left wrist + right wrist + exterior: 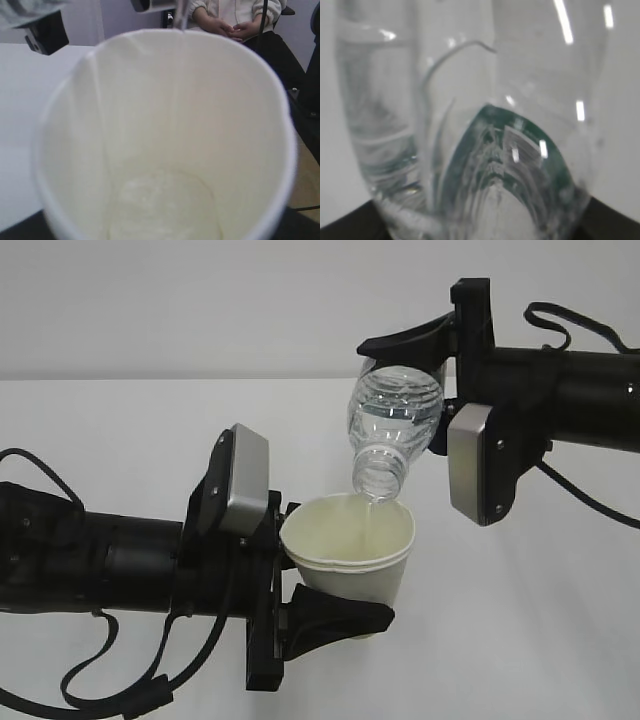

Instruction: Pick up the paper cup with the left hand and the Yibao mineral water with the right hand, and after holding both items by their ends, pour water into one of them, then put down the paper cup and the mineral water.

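The pour is under way. The small white tapered paper cup (352, 545) is held above the white tabletop (130, 430), roughly over its middle, by the left hand (305, 575), whose black pincer is closed around the cup's lower body. The small clear ribbed plastic bottle of Yibao mineral water (393, 430) hangs tilted neck-down just above it, gripped at its base end by the right hand (420, 380), whose pincer is clamped on the bottle. The bottle's open mouth sits just over the cup's far rim, and a thin stream runs down the cup's inner wall; the left wrist view shows a shallow pool (165, 205) at the bottom.

To do this well, I would keep the cup level and motionless and let only the bottle's tilt govern the flow. The mouth is close to the rim's edge, so bringing it a little nearer the cup's centre would lessen the risk of spilling outside. Tilt gently: a ribbed bottle tends to gulp and splash. Bring the bottle back upright before parting the two.
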